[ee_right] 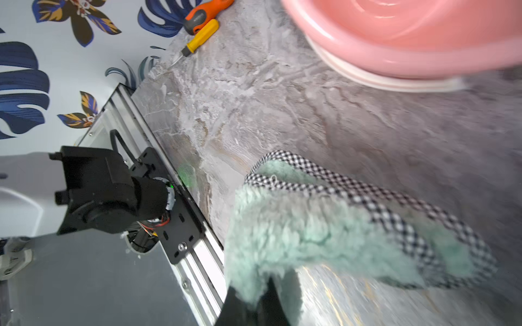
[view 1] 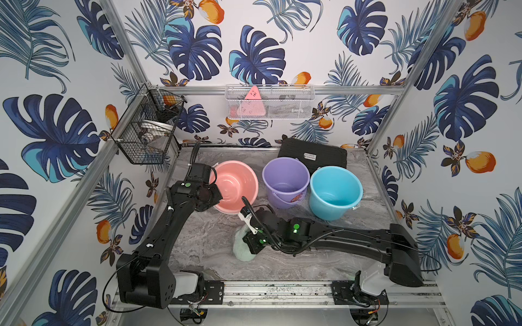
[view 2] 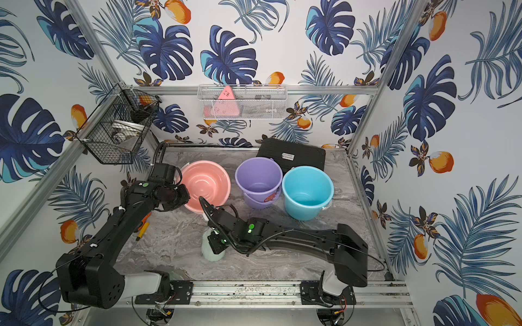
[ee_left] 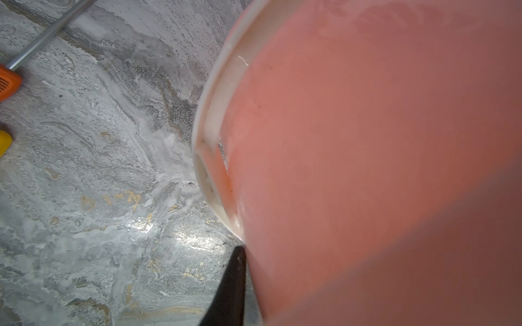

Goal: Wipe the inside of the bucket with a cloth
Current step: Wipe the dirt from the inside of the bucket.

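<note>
Cloth (view 1: 241, 251) half under rt arm (view 1: 333, 240), both top views

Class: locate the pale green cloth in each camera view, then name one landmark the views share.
Top view: cloth, lower centre, below the pink basin.
Top view: cloth, same spot, lower centre.
Left wrist: not in it.
Right wrist: cloth fills the lower middle.
Shared landmark: the pink basin, in all four.

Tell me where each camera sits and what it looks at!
Both top views: high in front, looking down at the table, pink basin and both arms.
Left wrist: on left arm, close against that basin; one jaw tip shows.
Right wrist: on right arm, facing the cloth in its jaws.
Shared: both wrist views show the orange screwdriver.
</note>
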Robot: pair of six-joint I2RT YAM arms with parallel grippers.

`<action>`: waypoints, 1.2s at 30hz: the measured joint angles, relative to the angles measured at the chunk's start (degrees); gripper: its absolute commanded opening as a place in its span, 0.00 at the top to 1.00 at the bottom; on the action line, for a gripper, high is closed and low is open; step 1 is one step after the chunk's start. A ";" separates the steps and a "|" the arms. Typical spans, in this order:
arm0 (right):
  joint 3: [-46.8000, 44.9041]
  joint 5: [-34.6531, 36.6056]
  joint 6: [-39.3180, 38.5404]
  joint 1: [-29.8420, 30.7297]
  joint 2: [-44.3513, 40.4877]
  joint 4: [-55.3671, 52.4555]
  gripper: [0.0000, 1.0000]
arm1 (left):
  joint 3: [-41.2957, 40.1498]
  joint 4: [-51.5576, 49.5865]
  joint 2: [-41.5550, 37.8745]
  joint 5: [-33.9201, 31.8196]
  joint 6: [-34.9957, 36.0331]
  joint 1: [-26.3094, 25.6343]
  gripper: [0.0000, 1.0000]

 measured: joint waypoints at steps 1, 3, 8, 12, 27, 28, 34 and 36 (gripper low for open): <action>-1.11 3.21 0.00 -0.11 -3.13 -0.66 1.00 | -0.02 0.02 0.00 0.07 -0.02 0.00 1.00; -1.62 9.92 -0.09 -0.55 -7.06 -1.18 1.00 | -0.15 0.17 -0.04 0.57 0.00 -0.02 1.00; 3.78 22.25 -4.83 -4.55 -6.97 -0.57 1.00 | -0.35 0.35 -0.31 1.75 0.00 -0.02 1.00; 12.55 26.14 -10.71 -5.95 1.77 2.27 1.00 | -0.35 0.35 -0.39 3.04 0.07 -0.07 1.00; 42.03 31.04 -27.69 -10.38 36.02 5.75 1.00 | -1.57 -0.55 -0.90 8.07 1.84 -0.68 1.00; 42.84 32.44 -28.85 -10.64 37.20 6.12 1.00 | -1.66 -0.57 -0.94 8.11 1.84 -0.68 1.00; 45.53 40.39 -34.45 -13.07 40.65 9.03 1.00 | -1.92 0.13 -1.57 8.11 1.73 -0.72 1.00; 45.86 41.53 -34.95 -14.34 40.96 8.94 1.00 | -1.68 1.70 -1.92 8.07 1.70 -0.72 1.00</action>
